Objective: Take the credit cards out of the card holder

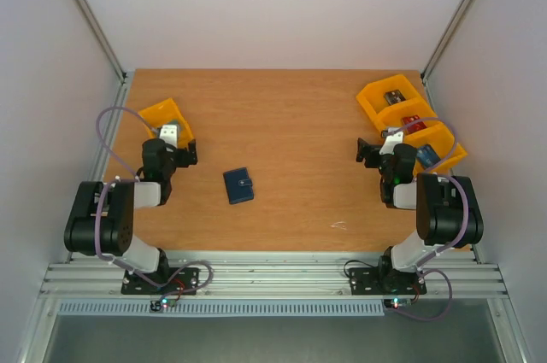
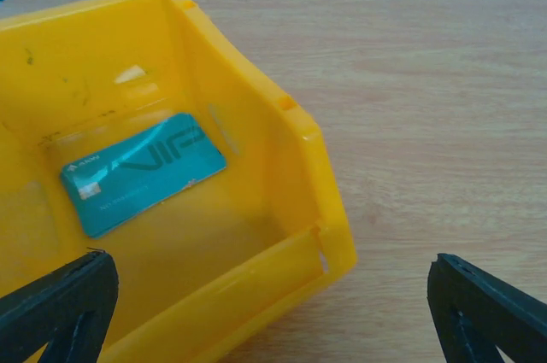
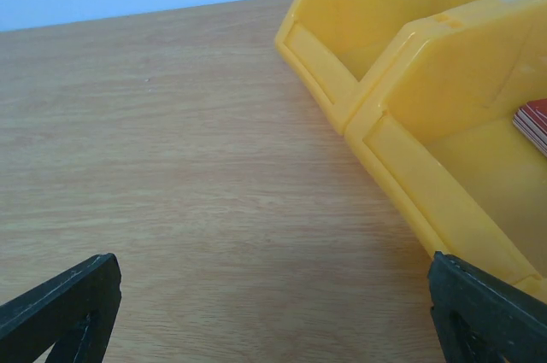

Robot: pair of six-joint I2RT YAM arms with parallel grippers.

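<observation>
The card holder [image 1: 238, 185] is a small dark navy wallet lying shut on the wooden table, between the two arms and nearer the left one. The credit cards are hidden inside it. My left gripper [image 1: 186, 154] stands open to the left of the holder, well apart from it. In the left wrist view the left gripper [image 2: 269, 295] hangs open over the corner of a yellow bin [image 2: 329, 209] with nothing held. My right gripper [image 1: 369, 151] is open far to the right. In the right wrist view the right gripper [image 3: 273, 295] has only bare wood between its fingers.
A teal card [image 2: 141, 173] lies flat in the left yellow bin [image 1: 160, 113]. Three yellow bins [image 1: 376, 98] stand in a row at the back right beside the right gripper. One of them [image 3: 402, 158] holds a red item [image 3: 534, 122].
</observation>
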